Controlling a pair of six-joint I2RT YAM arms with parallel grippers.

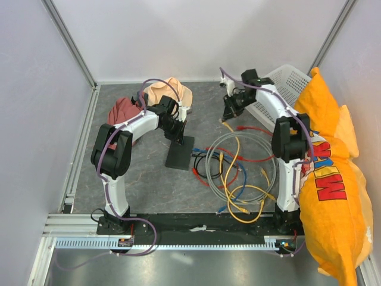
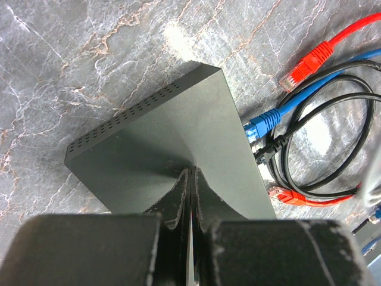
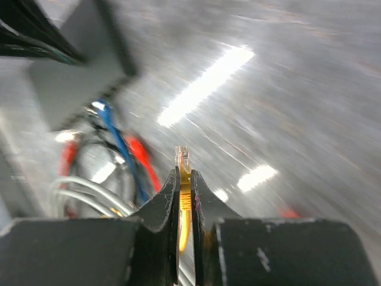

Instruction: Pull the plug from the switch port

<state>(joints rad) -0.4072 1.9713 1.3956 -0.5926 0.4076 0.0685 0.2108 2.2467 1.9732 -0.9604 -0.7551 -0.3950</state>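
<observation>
This is a robotics lab cell. Plain white walls set in aluminium posts box in a grey stone-look table. A left arm and a right arm stand on a slotted rail along the bottom edge. Props lie across the middle and upper right: cables, hats, a basket and an orange bag.

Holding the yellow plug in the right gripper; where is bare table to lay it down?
Bare table: near side of the switch, between the left arm and the cable tangle; also the far strip between the peach hat and the basket. Right of the switch is crowded with cables.
</observation>
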